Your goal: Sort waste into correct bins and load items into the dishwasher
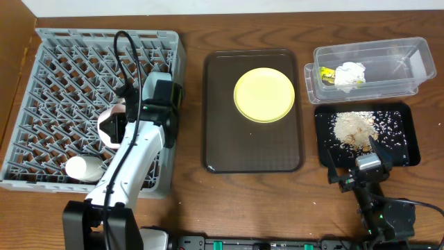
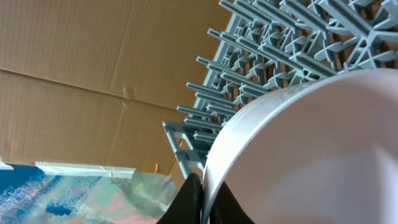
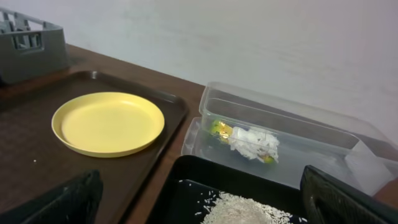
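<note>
Dish rack (image 1: pixel 41 76): one
Bowls: two, a pink bowl (image 1: pixel 104 132) and a white bowl (image 1: pixel 83 168)
Plate (image 1: pixel 264 94): one
Trays: two, a brown tray (image 1: pixel 222 139) and a black tray (image 1: pixel 404 151)
Clear tub (image 1: pixel 409 66): one
Wrapper (image 1: pixel 326 72): one
Tissue (image 1: pixel 350 73): one
Crumb heap (image 1: pixel 355 128): one
Robot arms: two, a left arm (image 1: pixel 132 156) and a right arm (image 1: pixel 380 212)

the left gripper (image 2: pixel 204 198) is clamped on the pinkish-white bowl (image 2: pixel 298 155) rim; the right gripper (image 1: pixel 356 161) is held wide open.

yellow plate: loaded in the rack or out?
Out. The yellow plate lies flat on the brown serving tray, apart from the grey dish rack beside the tray.
</note>
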